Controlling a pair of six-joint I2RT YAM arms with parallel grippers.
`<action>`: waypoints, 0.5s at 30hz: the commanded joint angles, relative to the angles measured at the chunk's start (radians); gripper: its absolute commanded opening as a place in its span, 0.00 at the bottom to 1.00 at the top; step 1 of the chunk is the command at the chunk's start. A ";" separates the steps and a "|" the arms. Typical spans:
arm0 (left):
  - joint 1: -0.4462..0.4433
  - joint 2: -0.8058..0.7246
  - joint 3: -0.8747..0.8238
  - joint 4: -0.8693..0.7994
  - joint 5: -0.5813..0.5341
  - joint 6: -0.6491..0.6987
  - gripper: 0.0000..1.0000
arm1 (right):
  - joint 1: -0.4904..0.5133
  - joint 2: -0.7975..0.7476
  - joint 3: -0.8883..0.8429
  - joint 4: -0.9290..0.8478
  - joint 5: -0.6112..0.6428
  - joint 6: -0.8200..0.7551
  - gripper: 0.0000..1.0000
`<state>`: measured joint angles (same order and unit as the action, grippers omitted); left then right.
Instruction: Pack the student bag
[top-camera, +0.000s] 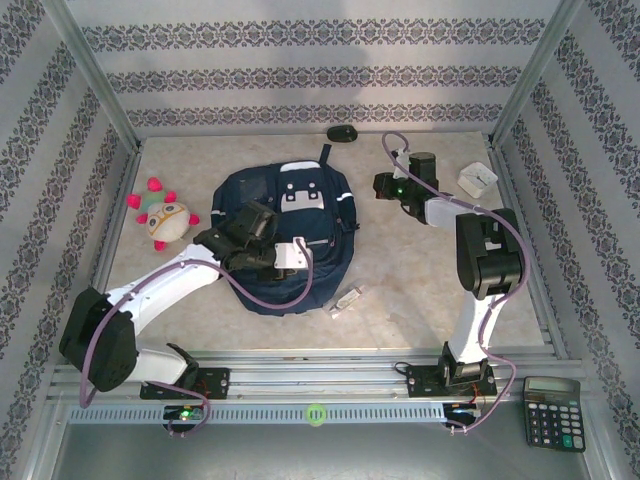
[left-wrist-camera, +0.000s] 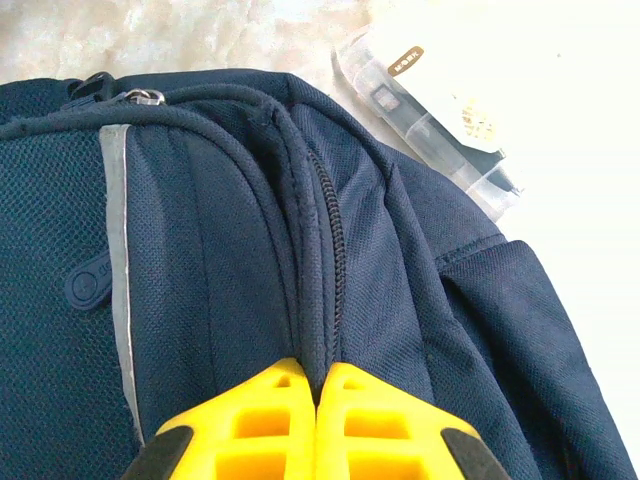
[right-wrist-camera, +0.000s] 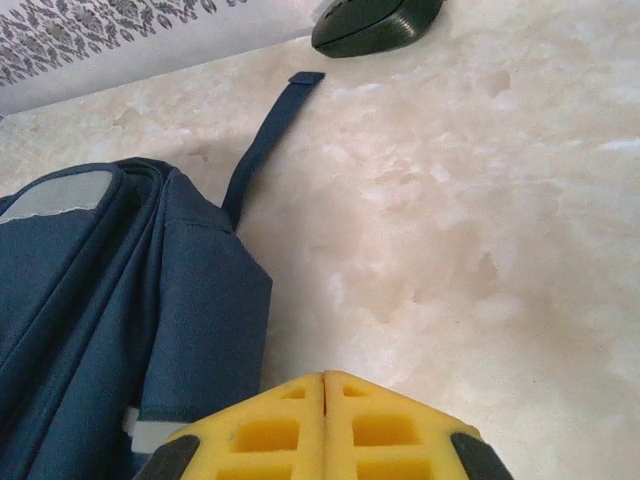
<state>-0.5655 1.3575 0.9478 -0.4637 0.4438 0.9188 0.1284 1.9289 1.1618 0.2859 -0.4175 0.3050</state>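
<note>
Left tool (left-wrist-camera: 316, 385) is clenched, its yellow pads pressed together with the edge of the bag's fabric pinched between them, and it is low at the student bag (top-camera: 318, 228), which lies flat on the tabletop (top-camera: 400, 270) directly under and ahead of it. A zip (left-wrist-camera: 336, 240) runs straight out from its tips and looks open along the stretch in view. Right tool (right-wrist-camera: 324, 385) is likewise clenched but empty, poised over bare tabletop with the bag's edge just to its left and a dark strap (right-wrist-camera: 268, 140) trailing ahead. By my reading the packing has barely begun: the clear case (left-wrist-camera: 440, 120) lies just beyond the left tool to the right, the plush toy (top-camera: 165, 218) well off to its left, the computer mouse (right-wrist-camera: 375, 22) far ahead of the right tool, and a white box (top-camera: 477, 179) to its right. Loading these items is still left.
</note>
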 joint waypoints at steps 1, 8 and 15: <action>0.028 -0.036 -0.019 0.009 0.031 -0.025 0.06 | 0.024 -0.033 -0.039 0.048 -0.109 -0.052 0.00; 0.075 -0.086 -0.002 0.108 0.009 -0.292 0.73 | 0.095 -0.257 -0.251 -0.020 -0.175 -0.185 0.32; 0.073 -0.063 -0.010 0.113 -0.038 -0.325 0.83 | 0.196 -0.407 -0.367 -0.070 -0.236 -0.393 0.40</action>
<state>-0.5011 1.2846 0.9356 -0.3729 0.4171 0.6212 0.3031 1.5467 0.8272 0.2279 -0.5896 0.0399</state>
